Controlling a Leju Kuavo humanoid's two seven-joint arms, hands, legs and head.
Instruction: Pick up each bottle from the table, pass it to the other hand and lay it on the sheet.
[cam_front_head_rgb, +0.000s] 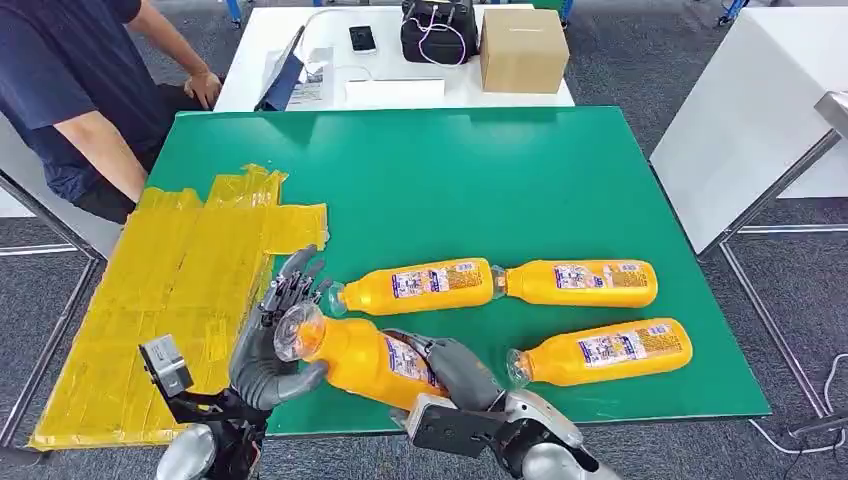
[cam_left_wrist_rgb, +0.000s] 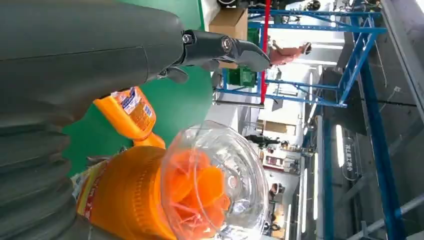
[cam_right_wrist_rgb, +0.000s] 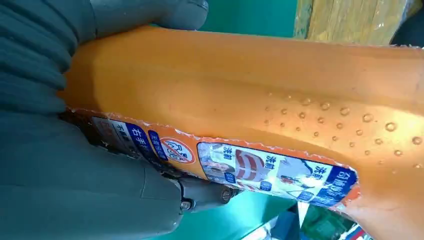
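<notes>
- While our right hand (cam_front_head_rgb: 455, 370) holds the bottle (cam_front_head_rgb: 365, 358) by its label end, we bring our left hand (cam_front_head_rgb: 268, 345) up to its clear cap end.
- Our right fingers (cam_right_wrist_rgb: 150, 12) are wrapped tight around the orange body, so that hand has it for sure.
- Our left fingers (cam_front_head_rgb: 295, 285) are spread wide past the clear end, with the thumb tucked under it. We think the swap is just starting.
- Three more bottles are on the green tabletop (cam_front_head_rgb: 450, 180): one (cam_front_head_rgb: 420, 286) just past our left fingers, one (cam_front_head_rgb: 582, 283) end to end with it, and one (cam_front_head_rgb: 600, 353) beside our right hand.
- Nothing is lying on the yellow sheet (cam_front_head_rgb: 150, 300) yet. It sits next to our left fingers.
- So we still have all four bottles to put down.
</notes>
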